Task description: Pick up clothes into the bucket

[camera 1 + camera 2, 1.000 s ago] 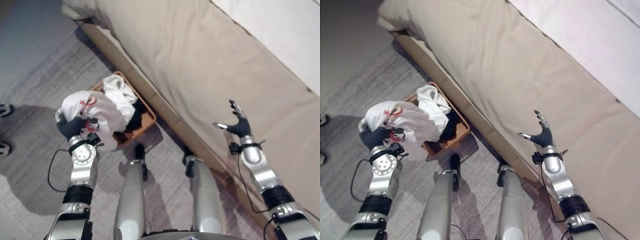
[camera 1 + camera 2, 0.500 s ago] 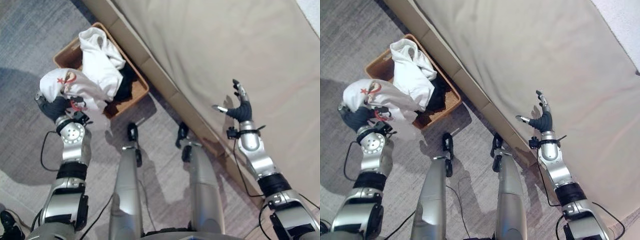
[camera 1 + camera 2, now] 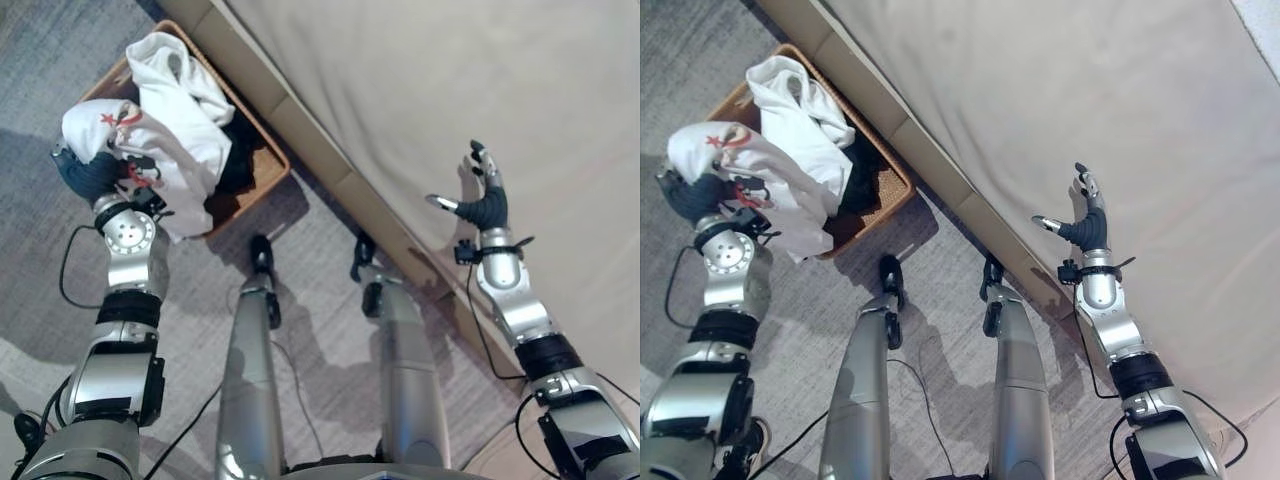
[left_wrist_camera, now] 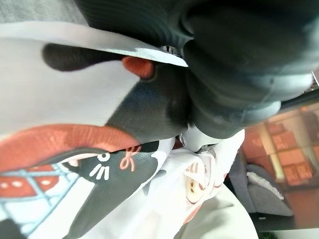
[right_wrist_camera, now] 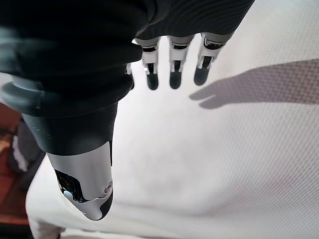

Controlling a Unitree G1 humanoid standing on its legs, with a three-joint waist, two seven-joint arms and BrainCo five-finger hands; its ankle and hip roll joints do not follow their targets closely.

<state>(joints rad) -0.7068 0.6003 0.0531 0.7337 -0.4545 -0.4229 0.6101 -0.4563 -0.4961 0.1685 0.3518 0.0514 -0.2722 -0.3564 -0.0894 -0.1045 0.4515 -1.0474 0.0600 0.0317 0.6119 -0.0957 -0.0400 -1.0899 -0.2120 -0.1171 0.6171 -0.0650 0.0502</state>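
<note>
Garment point(image 3: 160, 150), white with red and black print, bunched over the left hand point(image 3: 88, 178) and draped down across the near rim of the basket point(image 3: 262, 188); fingers buried in the cloth, so grip not readable, though fabric evidently borne by that hand. Held at the basket's edge rather than above its middle, presumably because release there would let the hanging folds slide inward. Second white garment point(image 3: 178, 68) heaped high in the basket, with dark clothing point(image 3: 238, 165) beneath it; pile already above the rim, so any added piece likely to spill unless placed well in. Basket itself woven, brown, set on the grey carpet point(image 3: 330, 215) hard against the base of the bed point(image 3: 300, 135), probably to keep it within reach. Right hand point(image 3: 1086, 222) raised over the beige bedcover point(image 3: 420, 90), fingers straight and spread, thumb out to the side, empty; kept clear of the work, apparently idle or serving balance. Printed cloth pressed close against the left wrist camera.
</note>
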